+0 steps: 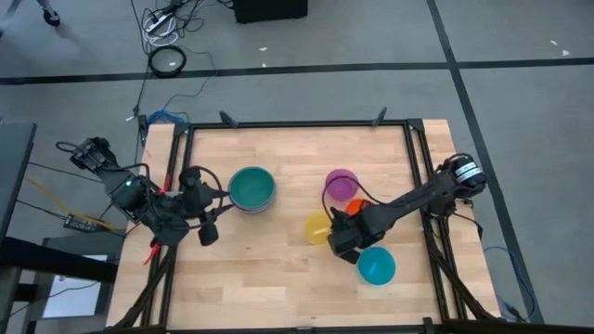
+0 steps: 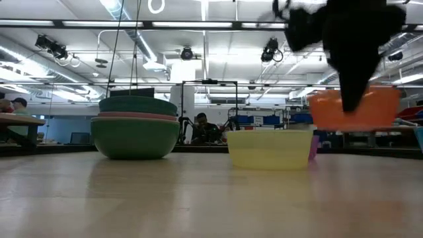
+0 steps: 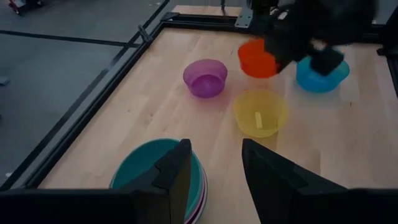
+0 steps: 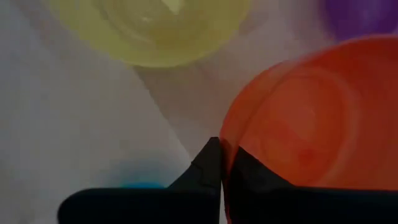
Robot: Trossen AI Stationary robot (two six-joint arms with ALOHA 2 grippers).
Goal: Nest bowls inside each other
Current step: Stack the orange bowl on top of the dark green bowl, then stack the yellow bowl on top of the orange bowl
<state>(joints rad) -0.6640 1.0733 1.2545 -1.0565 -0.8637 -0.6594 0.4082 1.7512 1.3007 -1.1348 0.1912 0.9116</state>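
Observation:
An orange bowl (image 2: 353, 106) hangs above the table at the right, with my right gripper (image 4: 222, 158) shut on it. Below and beside it the yellow bowl (image 1: 317, 227), the purple bowl (image 1: 341, 185) and the light blue bowl (image 1: 376, 265) stand on their bases. Left of the middle a nest of bowls (image 2: 135, 125) stands with teal innermost, a pink rim under it and sage green outermost. My left gripper (image 3: 214, 171) waits open above the table's left part, just short of that nest. My right gripper pinches the orange bowl's rim (image 4: 225, 144), one finger inside the bowl and one outside. The fingers come from above, pointing almost straight down. The bowl hangs lifted clear of the table, mouth up and about level (image 2: 353, 106).
A black frame (image 1: 297, 125) runs along the table's edges. Bare wood lies along the near edge (image 1: 278, 297) and between the nest and the yellow bowl. The room beyond the table holds desks and people far off.

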